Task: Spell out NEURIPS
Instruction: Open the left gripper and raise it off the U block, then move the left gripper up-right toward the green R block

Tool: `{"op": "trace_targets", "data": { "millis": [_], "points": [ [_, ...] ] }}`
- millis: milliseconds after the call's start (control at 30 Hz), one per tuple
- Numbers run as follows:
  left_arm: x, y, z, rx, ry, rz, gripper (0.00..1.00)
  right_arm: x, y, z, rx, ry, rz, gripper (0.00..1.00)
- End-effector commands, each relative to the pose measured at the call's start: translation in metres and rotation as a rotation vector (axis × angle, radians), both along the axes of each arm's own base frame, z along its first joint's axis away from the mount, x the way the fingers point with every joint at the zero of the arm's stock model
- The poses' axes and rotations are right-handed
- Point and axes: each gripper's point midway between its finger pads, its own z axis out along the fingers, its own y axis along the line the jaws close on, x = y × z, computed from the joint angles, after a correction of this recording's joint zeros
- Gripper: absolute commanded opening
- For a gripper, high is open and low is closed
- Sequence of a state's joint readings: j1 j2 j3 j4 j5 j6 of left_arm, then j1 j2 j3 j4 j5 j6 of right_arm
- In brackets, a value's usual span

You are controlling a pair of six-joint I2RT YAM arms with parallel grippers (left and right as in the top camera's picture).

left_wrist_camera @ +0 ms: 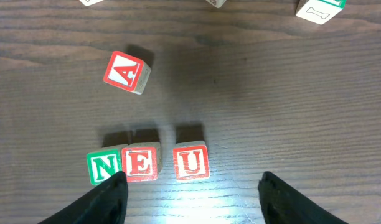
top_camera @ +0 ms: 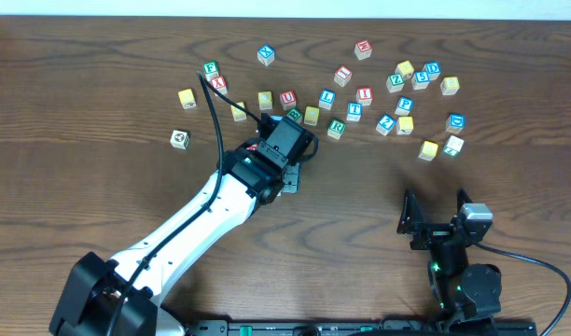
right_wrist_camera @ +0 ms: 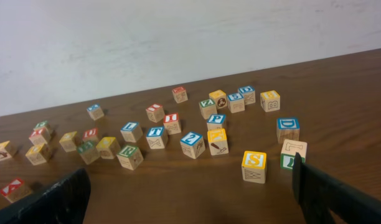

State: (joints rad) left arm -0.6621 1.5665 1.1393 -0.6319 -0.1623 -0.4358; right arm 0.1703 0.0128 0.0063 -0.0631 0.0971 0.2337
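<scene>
In the left wrist view a green N cube [left_wrist_camera: 104,167], a red E cube [left_wrist_camera: 142,163] and a red U cube [left_wrist_camera: 191,162] stand in a row, N and E touching, U a small gap to the right. My left gripper [left_wrist_camera: 193,190] hangs open just in front of the row, holding nothing. In the overhead view that row is hidden under the left arm [top_camera: 267,163]. The green R [top_camera: 336,129] [right_wrist_camera: 129,155], red I [top_camera: 364,94], blue P [top_camera: 404,105] and yellow S [top_camera: 428,149] [right_wrist_camera: 254,165] lie loose. My right gripper [top_camera: 435,213] [right_wrist_camera: 190,199] is open and empty near the front.
A tilted red A cube [left_wrist_camera: 124,71] lies behind the row to the left. Several other letter cubes are scattered across the far half of the table [top_camera: 127,168], among them a white and green one [right_wrist_camera: 293,152] beside the S. A white wall [right_wrist_camera: 178,37] rises behind.
</scene>
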Motion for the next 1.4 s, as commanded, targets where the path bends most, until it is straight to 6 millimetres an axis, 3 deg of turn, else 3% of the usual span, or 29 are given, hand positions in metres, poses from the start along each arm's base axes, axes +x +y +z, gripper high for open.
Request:
{"op": "trace_targets", "data": {
  "millis": [0,533,1367],
  "points": [
    [0.006,-0.003,0.016,-0.015,-0.034,-0.012,0.68,0.000,0.000,-0.001,0.008,0.003,-0.001,0.99],
    [0.010,-0.017,0.034,-0.068,-0.041,-0.054,0.69,0.000,0.000,-0.001,0.009,0.003,-0.001,0.99],
    [0.015,-0.021,0.039,-0.086,-0.065,-0.052,0.67,0.000,0.000,-0.001,0.008,0.003,-0.001,0.99]
  ]
}}
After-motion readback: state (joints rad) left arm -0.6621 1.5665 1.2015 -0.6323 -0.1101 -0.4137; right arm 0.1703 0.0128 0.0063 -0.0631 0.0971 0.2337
